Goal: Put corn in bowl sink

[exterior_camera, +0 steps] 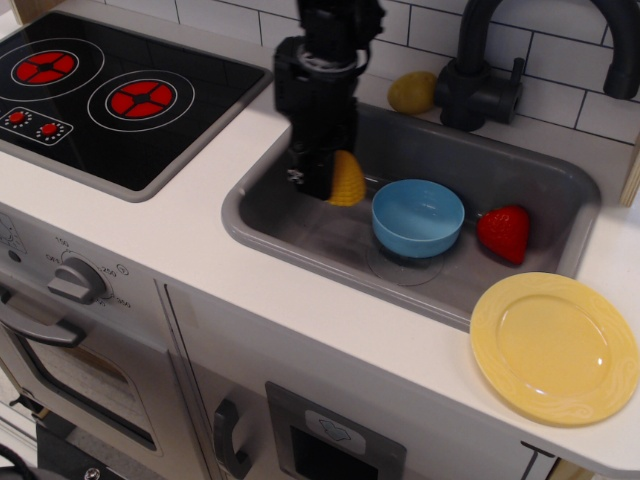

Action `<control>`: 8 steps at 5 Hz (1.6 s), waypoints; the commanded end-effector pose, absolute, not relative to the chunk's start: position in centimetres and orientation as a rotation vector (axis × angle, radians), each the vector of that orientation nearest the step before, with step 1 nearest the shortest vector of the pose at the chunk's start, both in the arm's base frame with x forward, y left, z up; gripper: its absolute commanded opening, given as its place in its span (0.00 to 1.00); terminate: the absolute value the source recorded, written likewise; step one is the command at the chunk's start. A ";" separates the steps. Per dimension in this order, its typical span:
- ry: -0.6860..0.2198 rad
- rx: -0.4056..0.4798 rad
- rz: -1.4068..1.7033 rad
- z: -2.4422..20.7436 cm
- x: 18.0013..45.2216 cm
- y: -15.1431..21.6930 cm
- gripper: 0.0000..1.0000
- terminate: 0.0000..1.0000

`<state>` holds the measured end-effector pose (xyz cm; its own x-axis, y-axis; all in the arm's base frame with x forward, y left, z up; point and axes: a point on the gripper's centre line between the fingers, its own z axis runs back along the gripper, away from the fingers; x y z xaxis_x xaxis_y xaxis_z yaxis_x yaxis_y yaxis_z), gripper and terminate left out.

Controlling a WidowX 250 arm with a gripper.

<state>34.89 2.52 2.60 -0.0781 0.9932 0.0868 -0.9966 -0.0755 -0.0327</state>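
Observation:
The grey sink (520, 170) is set in the white counter. The light-blue bowl (417, 216) stands empty in the middle of the basin. My black gripper (328, 182) is shut on the yellow ridged corn (347, 179) and holds it lifted above the sink floor, just left of the bowl. The corn sticks out on the gripper's right side, close to the bowl's left rim but apart from it.
A red strawberry (504, 232) lies in the sink right of the bowl. A smooth yellow lump (412, 92) sits on the counter by the black faucet (480, 75). A pale-yellow plate (555, 347) lies front right. The stove (100, 90) is at left.

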 end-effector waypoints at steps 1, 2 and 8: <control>-0.130 -0.092 1.627 6.6 36.5 -0.8 0.00 0.00; -0.107 -0.083 1.631 6.0 37.3 -2.0 0.00 0.00; -0.154 0.069 1.382 7.5 37.9 -3.4 1.00 0.00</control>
